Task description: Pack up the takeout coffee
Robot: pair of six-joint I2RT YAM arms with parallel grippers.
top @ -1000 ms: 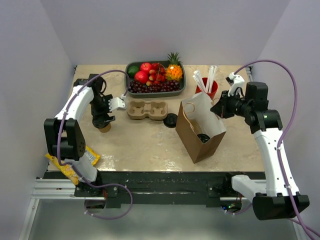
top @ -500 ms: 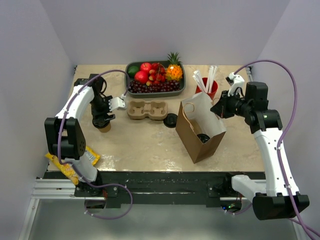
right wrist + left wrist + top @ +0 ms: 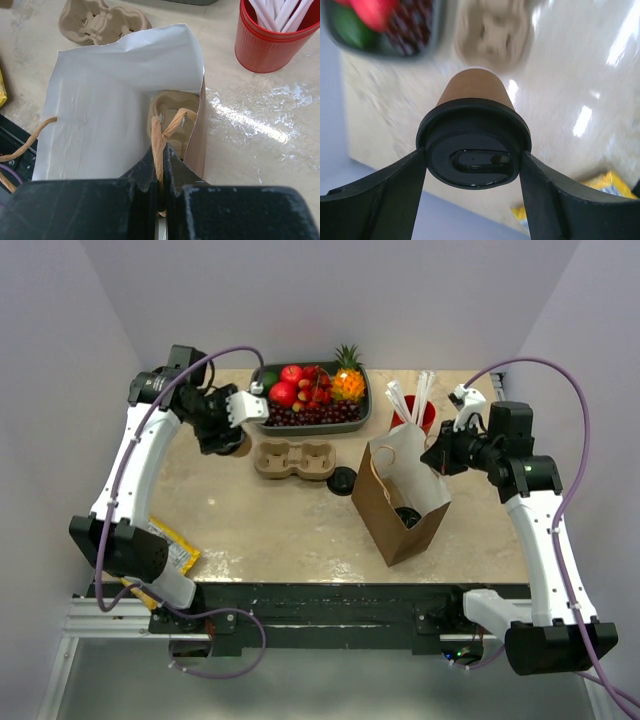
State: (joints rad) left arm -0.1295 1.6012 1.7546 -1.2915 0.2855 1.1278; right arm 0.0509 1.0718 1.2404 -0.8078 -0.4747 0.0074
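The takeout coffee (image 3: 472, 92), a kraft-brown cup with a black lid (image 3: 472, 150), hangs above the table with my left gripper (image 3: 472, 156) shut on its lid rim from both sides. From above, that gripper (image 3: 226, 434) is at the back left, to the left of the fruit tray and the cardboard carrier, and it hides most of the cup. My right gripper (image 3: 161, 150) (image 3: 437, 458) is shut on the twisted paper handle (image 3: 159, 131) of the brown paper bag (image 3: 400, 515), which stands open with its white inside (image 3: 115, 100) showing.
A tan two-hole carrier (image 3: 296, 460) lies in front of the fruit tray (image 3: 262, 423). A loose black lid (image 3: 342, 480) sits beside the bag. The red cup of straws (image 3: 415, 415) stands behind the bag. A yellow packet (image 3: 150, 558) lies at the front left edge.
My left gripper closed on the cup, lifted it off the table and carried it back and to the right, toward the fruit tray. The right arm and bag have not moved.
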